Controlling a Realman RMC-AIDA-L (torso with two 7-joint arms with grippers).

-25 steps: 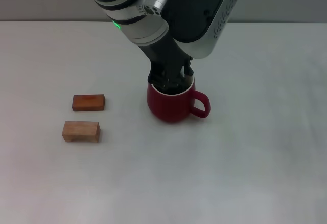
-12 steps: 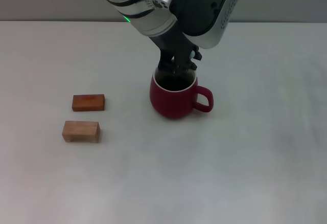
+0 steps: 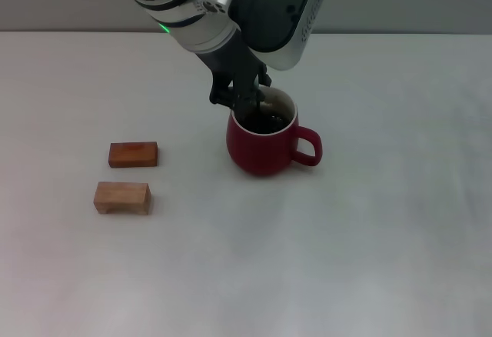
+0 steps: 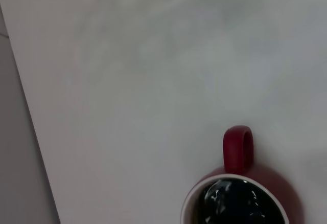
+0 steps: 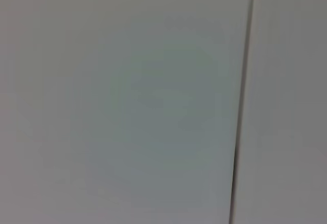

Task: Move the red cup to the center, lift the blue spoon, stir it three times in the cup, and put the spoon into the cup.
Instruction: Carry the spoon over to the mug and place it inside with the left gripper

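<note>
Head view: the cup (image 3: 265, 138) stands on the table (image 3: 369, 221), handle turned to the robot's right, so the move to the centre looks done. The left gripper (image 3: 244, 100) hangs over the cup's far-left rim, its tips at the mouth. Whether its fingers are clenched on anything, I cannot tell, and the spoon itself is not visible. I'd judge we are in the stirring, or near dropping the spoon in. Two wooden blocks (image 3: 127, 175) lie well to the cup's left, untouched.

Left wrist view: the cup (image 4: 240, 193) from above, dark red with a pale rim, glossy dark inside, loop handle sticking out. No spoon to be made out here either.

Right wrist view: only a plain pale surface; the right gripper is out of sight, likely parked.
</note>
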